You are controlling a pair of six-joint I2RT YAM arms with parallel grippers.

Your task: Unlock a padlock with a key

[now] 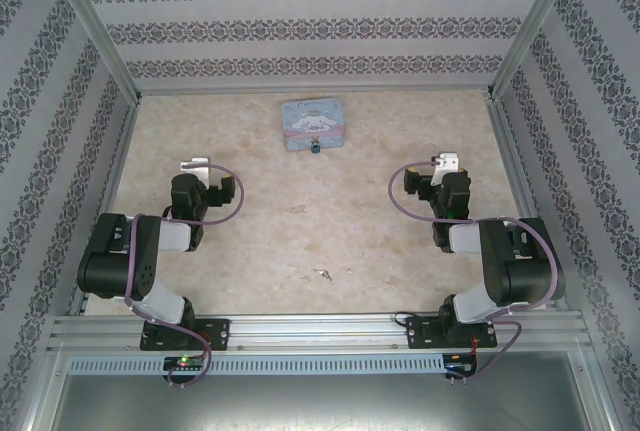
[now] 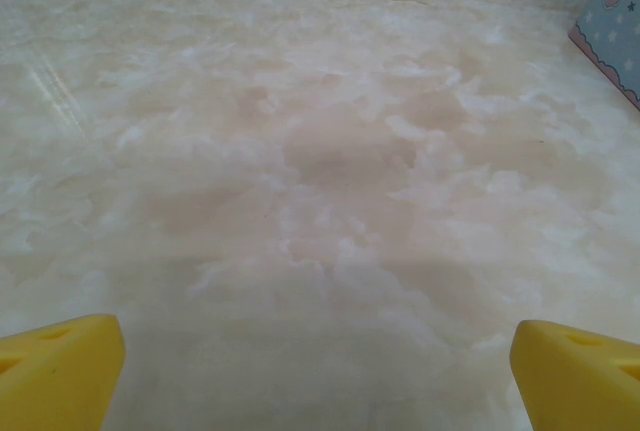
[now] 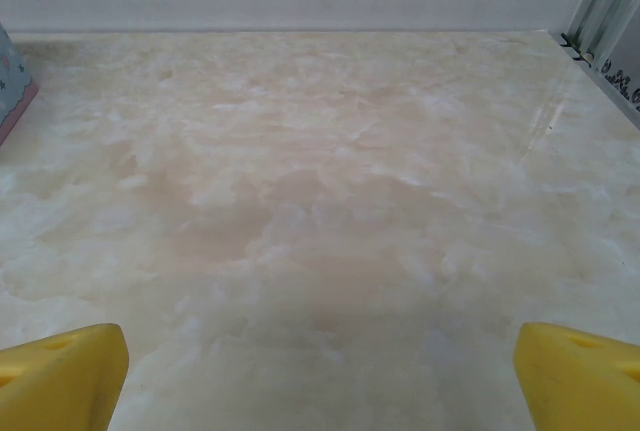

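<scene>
The tiny dark blue padlock (image 1: 315,148) sits at the near edge of the light-blue cartoon tin (image 1: 313,123), at the back middle of the table. A very small silvery key (image 1: 322,273) lies on the marble top near the front middle, between the two arms. My left gripper (image 1: 196,166) rests at the left, well away from both. Its yellow fingertips (image 2: 60,371) stand wide apart over bare marble, so it is open and empty. My right gripper (image 1: 443,163) mirrors it on the right. Its yellow fingertips (image 3: 580,376) are also spread, with nothing between them.
A corner of the tin (image 2: 612,21) shows at the right edge of the left wrist view, and the tin (image 3: 12,91) also peeks in at the left edge of the right wrist view. Patterned walls and metal rails (image 1: 515,166) enclose the table.
</scene>
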